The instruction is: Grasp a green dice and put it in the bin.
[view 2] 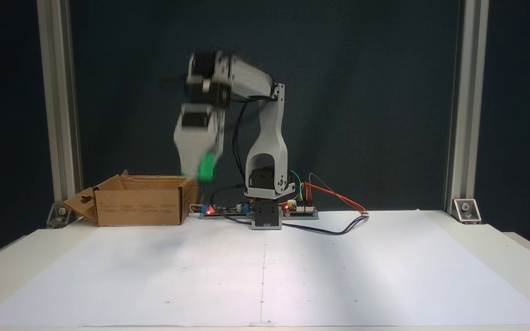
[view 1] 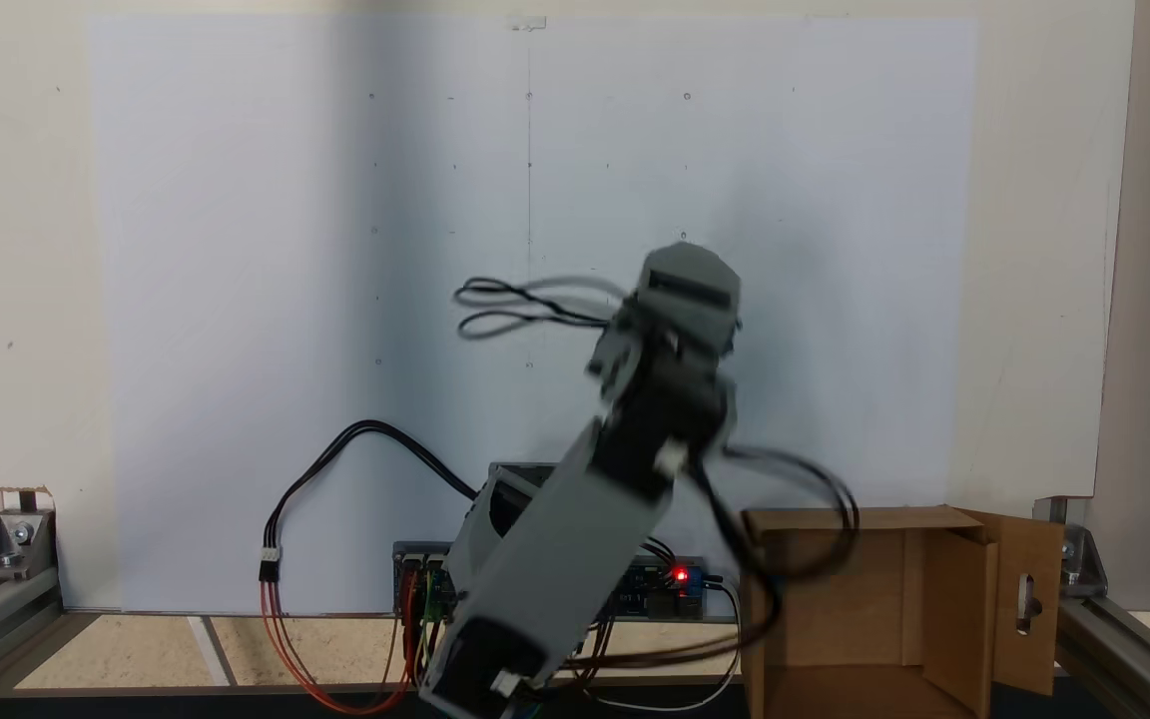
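Your gripper (view 2: 203, 172), blurred, jaws clamped on the green dice (view 2: 207, 166), hangs beside the bin (view 2: 138, 207).

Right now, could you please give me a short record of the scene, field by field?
dice: green, held at the gripper, off the table, blurred
gripper: pointing down, near the bin's right edge in a fixed view
bin: open cardboard box, flaps out, one with a handle slot
bin contents: none seen
table: white paper sheet
arm: motion-blurred
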